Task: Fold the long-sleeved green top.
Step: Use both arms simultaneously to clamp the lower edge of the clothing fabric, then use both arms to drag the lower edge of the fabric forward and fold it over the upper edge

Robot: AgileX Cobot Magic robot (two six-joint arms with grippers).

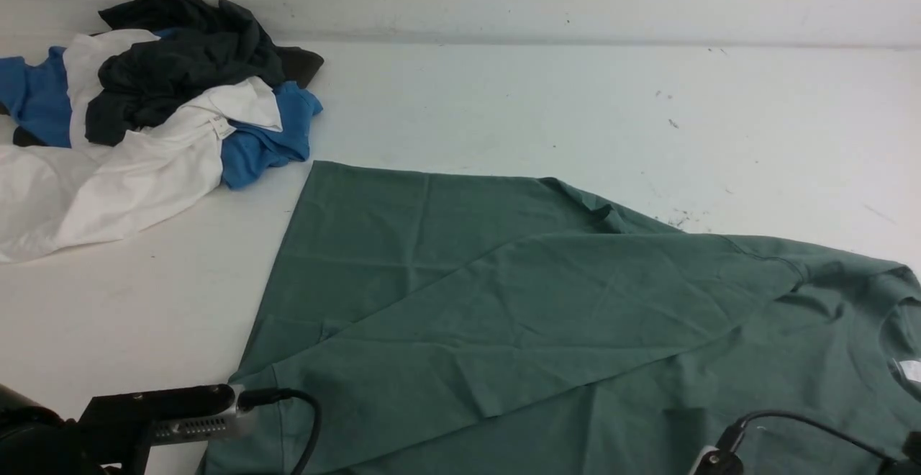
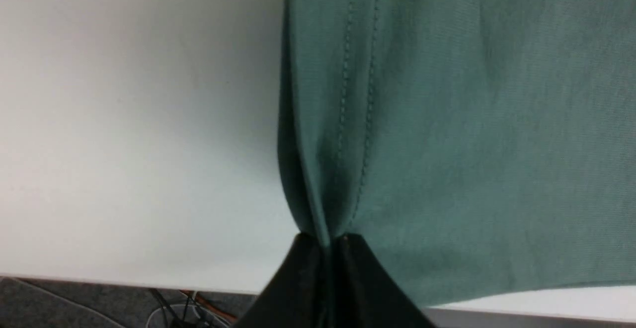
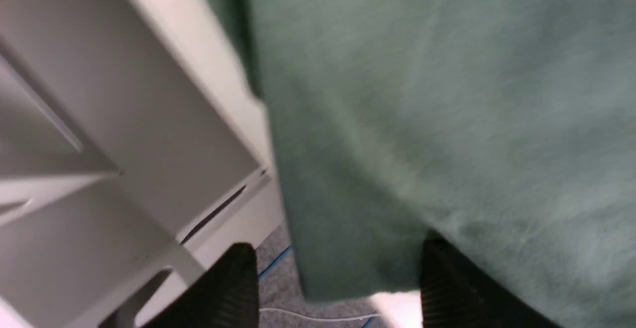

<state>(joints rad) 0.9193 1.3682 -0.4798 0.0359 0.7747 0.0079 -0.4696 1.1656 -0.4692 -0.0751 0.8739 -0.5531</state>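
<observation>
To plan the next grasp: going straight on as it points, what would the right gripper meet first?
Probably the green long-sleeved top, its fabric just ahead of the open right gripper; blur leaves depth unclear.

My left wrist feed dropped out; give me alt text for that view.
The left gripper, jaws shut, pinches the stitched hem of the green long-sleeved top, gathering the cloth into a pleat. The top lies on the white table, close to its edge; cables show on the floor beyond.

Green top (image 1: 504,302) matt knit cloth; table (image 1: 504,101) smooth, seemingly laminate.
</observation>
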